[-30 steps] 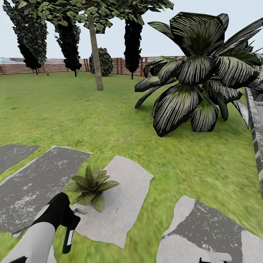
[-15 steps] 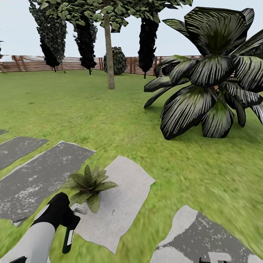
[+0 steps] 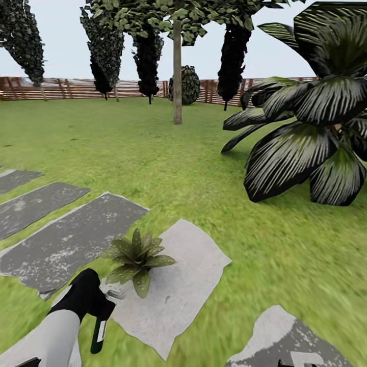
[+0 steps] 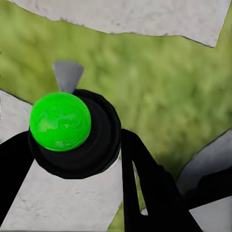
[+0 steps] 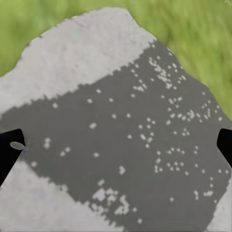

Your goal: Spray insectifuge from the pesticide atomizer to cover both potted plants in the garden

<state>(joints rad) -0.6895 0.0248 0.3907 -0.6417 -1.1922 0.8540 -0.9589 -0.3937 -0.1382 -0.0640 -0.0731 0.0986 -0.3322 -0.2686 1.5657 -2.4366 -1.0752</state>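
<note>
Head view: on the lawn [image 3: 153,168] of the garden, the left gripper [image 3: 102,312] clamps the pesticide atomizer [image 3: 99,334], whose dark body with its white label hangs down over the grass while the pale trigger head [image 3: 116,292] points toward a potted plant [image 3: 136,259]. That plant, a low rosette of pointed green leaves, stands at the near left edge of a pale stepping stone [image 3: 178,290], just beyond the nozzle and close beside the gripper. Faint whitish speckling can be made out on its leaves.

From the left wrist view, the black fingers [image 4: 145,188] close around a round black part topped by a bright green cap [image 4: 60,122], with a grey tip [image 4: 67,75] jutting past it over grass and stone.

The bottle looks light and rigid, its smooth slim body liable to twist in a pinch; the grip high up, near the head, seems the sound place to hold it while spraying.

The right gripper [image 5: 116,145] hangs wide open and empty over a dark-mottled stepping stone [image 5: 125,145], only its fingertips showing at the picture's sides. A big striped-leaf bush [image 3: 306,127] stands well apart at right, with a wooden fence [image 3: 66,87] behind.
</note>
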